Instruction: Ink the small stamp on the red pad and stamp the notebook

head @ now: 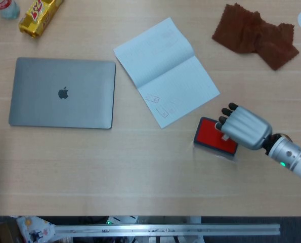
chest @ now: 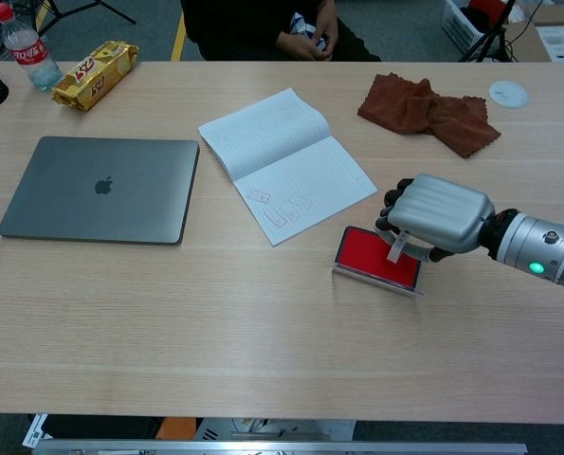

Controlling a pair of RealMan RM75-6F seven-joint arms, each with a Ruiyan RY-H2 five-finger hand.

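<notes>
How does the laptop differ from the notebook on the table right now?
The laptop is closed, its grey lid up; the notebook lies open, showing pale lined pages. The laptop sits square to the table edge; the notebook lies turned at an angle. The laptop's lid carries a logo, the notebook a few small stamp marks. Both lie flat on the table.

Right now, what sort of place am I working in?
Probably an office or lab desk: a closed laptop, an open notebook and a red ink pad lie on a wooden table.
</notes>
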